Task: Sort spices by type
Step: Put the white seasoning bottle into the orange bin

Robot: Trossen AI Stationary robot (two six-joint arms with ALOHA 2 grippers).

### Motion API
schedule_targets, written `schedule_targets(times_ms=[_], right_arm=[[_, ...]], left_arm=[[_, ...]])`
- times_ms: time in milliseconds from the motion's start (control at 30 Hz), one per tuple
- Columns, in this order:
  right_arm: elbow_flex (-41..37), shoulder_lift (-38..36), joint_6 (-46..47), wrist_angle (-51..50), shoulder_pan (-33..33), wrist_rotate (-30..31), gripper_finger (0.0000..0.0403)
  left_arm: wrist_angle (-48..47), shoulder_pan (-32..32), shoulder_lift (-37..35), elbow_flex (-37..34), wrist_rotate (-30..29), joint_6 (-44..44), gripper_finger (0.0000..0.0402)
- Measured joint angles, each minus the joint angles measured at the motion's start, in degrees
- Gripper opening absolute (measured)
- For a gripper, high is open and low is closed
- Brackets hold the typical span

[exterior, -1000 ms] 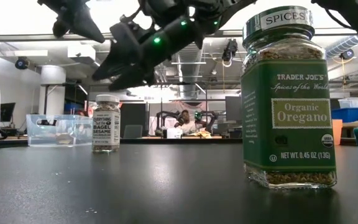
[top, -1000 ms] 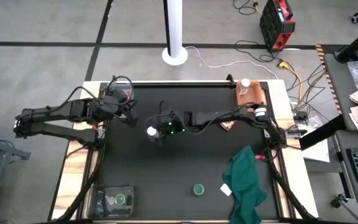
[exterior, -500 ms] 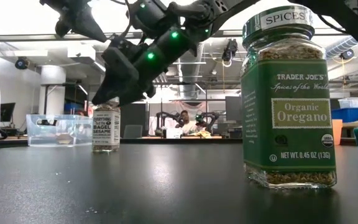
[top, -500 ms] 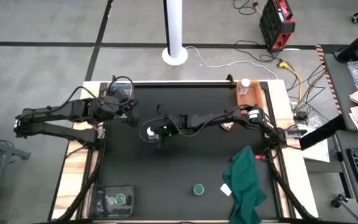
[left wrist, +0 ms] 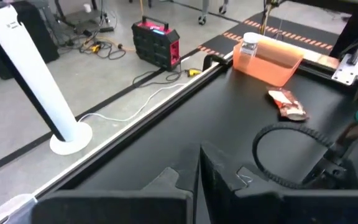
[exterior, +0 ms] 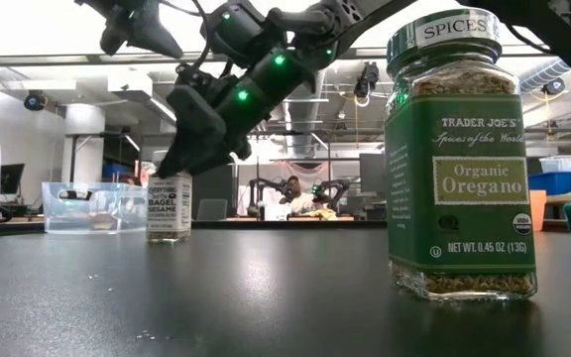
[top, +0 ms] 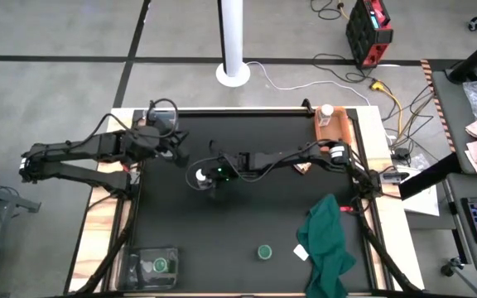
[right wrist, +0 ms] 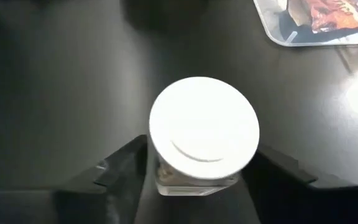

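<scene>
I see the bagel sesame jar [exterior: 170, 207], clear with a white cap [right wrist: 204, 119], standing upright on the black table [top: 247, 223], left of its centre. My right gripper [top: 200, 176] sits over it, fingers [right wrist: 120, 167] spread to either side of the glass, not closed on it. Beside the jar, toward the table's left edge, my left gripper [top: 175, 157] hovers; its jaws are shut. Far right of the jar, an orange tray [top: 333, 126] at the back corner holds the second white-capped jar [top: 327, 111], with a foil packet [left wrist: 287, 104] lying in front of the tray. Nearer the front edge stands the green-lidded oregano jar [exterior: 461, 156], beside a paper scrap [top: 302, 252] and green cloth [top: 328, 244]. A clear bin [top: 152, 263] at the front left holds another green-lidded jar [top: 161, 266].
</scene>
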Motion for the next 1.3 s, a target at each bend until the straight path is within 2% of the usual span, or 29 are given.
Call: schedule_targets(times_ms=[133, 367, 833, 900, 1033, 1133, 1300], right_arm=[[0.0, 0.0, 0.0, -0.1, -0.1, -0.4, 0.018], [0.0, -0.2, -0.3, -0.6, -0.2, -0.6, 0.0179], [-0.1, -3.9, 1.8, -0.8, -1.5, 0.0, 0.0179], [-0.1, -5.8, 3.6, -1.5, -2.5, 0.5, 0.0179], [-0.2, -11.7, 4.5, -5.3, -5.8, 7.1, 0.0179], [-1.6, -16.6, 6.4, -9.2, -9.8, 9.5, 0.0179], [-8.9, -26.3, 12.1, -12.1, -17.4, 11.2, 0.0179]], left_arm=[[0.0, 0.0, 0.0, 1.2, 0.0, 0.8, 0.0], [-0.6, 0.0, 0.0, 3.8, 0.0, 1.2, 0.0], [-8.2, 0.0, 0.0, 9.9, -0.6, 3.9, 0.0], [-9.0, 0.0, 0.1, 11.4, -0.6, 4.3, 0.0], [-11.6, 0.0, 0.1, 14.5, -0.7, 5.4, 0.0], [-13.7, 0.0, 0.1, 17.1, -1.7, 5.5, 0.0], [-16.6, 0.0, 0.2, 20.2, -3.2, 5.5, 0.0]])
